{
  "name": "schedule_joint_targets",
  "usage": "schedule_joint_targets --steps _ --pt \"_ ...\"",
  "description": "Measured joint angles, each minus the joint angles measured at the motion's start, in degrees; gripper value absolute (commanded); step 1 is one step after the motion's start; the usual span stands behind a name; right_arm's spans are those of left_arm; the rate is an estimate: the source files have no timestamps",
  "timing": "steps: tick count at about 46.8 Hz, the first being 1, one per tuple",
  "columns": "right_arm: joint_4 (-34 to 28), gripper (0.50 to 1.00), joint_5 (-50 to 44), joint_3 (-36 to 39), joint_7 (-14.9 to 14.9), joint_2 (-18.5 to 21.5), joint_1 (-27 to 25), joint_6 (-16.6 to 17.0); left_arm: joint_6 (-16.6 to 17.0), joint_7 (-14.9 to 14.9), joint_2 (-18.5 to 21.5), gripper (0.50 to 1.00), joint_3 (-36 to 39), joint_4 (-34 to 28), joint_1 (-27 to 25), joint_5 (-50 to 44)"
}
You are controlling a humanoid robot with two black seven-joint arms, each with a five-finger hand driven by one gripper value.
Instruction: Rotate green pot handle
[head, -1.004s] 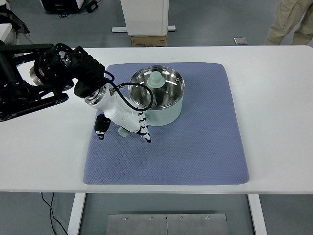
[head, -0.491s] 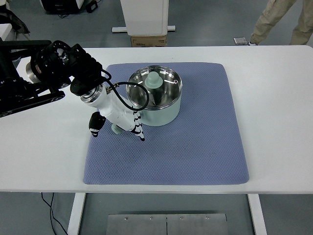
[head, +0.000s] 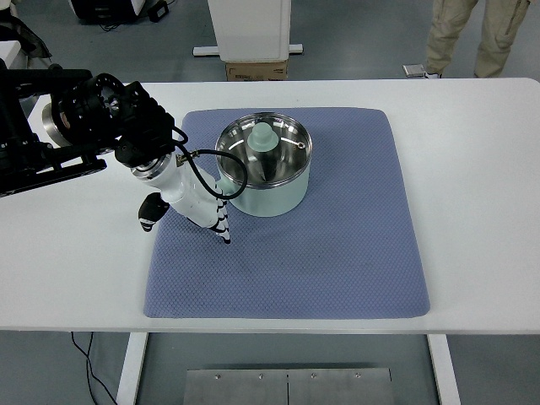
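Head view: left hand [head: 196, 207] fingers spread open over green pot [head: 263, 173] handle, pointing near-left.

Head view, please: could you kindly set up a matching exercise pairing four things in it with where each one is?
Things:
1. green pot
2. blue mat
3. left robot hand
4. cardboard box

Places:
A. on the floor beyond the table's far edge
B. spread on the white table
C. against the pot's left side
D. on the mat's far left part

Pairs: 1-D, 2-B, 3-C, 4-A
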Motion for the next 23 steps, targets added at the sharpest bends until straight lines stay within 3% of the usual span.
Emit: schedule_joint_targets --steps 23 --pt "0.00 1.000 0.00 0.00 0.00 0.00 0.00 0.00 0.05 0.00 0.13 1.000 2.23 0.64 -1.92 1.66"
